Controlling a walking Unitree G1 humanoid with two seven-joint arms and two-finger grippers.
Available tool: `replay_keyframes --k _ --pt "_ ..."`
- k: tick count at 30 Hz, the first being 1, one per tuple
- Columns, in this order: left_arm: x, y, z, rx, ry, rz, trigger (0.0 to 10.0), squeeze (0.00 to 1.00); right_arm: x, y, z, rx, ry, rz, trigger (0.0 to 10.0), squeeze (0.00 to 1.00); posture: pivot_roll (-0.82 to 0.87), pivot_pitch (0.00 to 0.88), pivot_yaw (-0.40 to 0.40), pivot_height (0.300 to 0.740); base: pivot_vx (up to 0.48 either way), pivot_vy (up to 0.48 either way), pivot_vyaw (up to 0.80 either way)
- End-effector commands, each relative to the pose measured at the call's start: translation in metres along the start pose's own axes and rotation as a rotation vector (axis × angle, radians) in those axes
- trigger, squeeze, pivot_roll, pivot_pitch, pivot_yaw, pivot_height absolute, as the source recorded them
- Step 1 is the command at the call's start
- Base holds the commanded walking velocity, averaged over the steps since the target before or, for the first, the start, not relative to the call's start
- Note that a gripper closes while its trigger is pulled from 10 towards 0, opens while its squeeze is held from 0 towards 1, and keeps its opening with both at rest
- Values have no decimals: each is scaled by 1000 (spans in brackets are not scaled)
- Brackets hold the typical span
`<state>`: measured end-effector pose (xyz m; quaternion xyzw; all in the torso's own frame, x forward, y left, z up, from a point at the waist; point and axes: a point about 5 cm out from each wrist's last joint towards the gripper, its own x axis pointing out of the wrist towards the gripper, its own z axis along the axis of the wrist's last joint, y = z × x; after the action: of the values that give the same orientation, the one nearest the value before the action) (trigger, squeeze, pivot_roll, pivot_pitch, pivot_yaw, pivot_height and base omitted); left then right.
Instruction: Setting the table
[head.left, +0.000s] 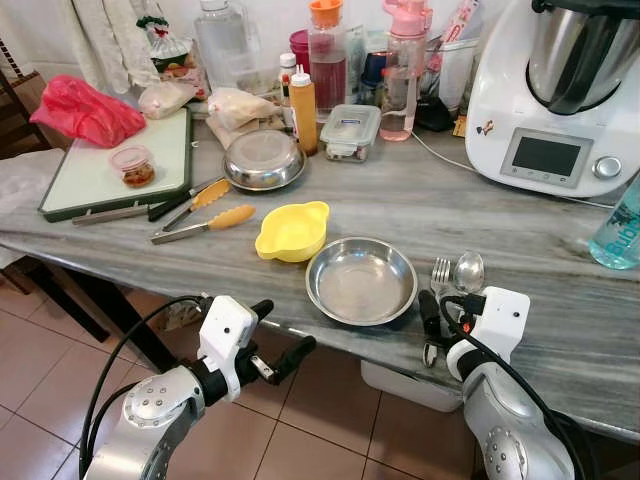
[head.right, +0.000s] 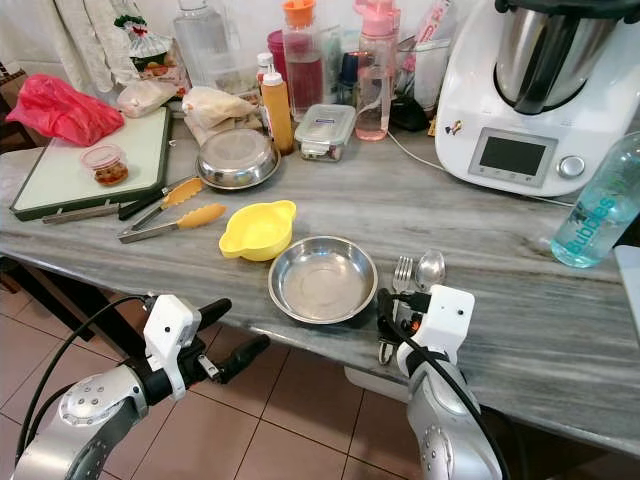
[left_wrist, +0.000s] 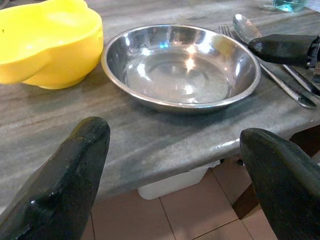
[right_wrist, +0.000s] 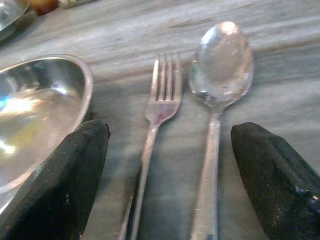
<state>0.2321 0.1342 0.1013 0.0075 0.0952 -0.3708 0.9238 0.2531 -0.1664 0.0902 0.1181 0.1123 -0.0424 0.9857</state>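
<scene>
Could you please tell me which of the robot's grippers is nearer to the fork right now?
The right. The right gripper hovers open over the handles of the fork and spoon, beside the steel plate. The left gripper hangs open off the table edge, to the left of the plate.

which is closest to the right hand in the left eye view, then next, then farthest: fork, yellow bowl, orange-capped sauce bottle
1. fork, directly under the right hand, beside the spoon.
2. yellow bowl, to the robot's left, past the steel plate.
3. orange-capped sauce bottle, far back on the counter among the containers.
</scene>
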Motion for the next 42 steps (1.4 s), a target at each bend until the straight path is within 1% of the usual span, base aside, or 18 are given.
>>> replay_keyframes --k 1,8,16,19,27,42 --pt "0 0 4 14 0 -2 10000 0 -3 -5 5 -7 -31 -26 10000 0 -60 39 86 740 0 0 0" --pt "-1 -1 8 10 -1 -3 10000 0 -4 -8 6 -21 -45 -41 10000 0 -60 41 85 740 0 0 0" --pt "-2 -2 8 6 4 5 10000 0 -12 -7 17 -65 -102 -27 10000 0 -58 46 83 740 0 0 0" --pt "-2 -2 7 2 8 6 10000 0 -15 -6 11 -77 -78 -7 10000 0 -62 48 85 740 0 0 0" --pt "-3 -1 2 -3 18 1 10000 0 -22 -9 -10 -79 34 -10 10000 0 -66 55 85 740 0 0 0" --pt "-2 0 -6 -9 31 1 10000 0 -26 -16 -16 -86 71 -35 10000 0 -71 57 86 740 0 0 0"
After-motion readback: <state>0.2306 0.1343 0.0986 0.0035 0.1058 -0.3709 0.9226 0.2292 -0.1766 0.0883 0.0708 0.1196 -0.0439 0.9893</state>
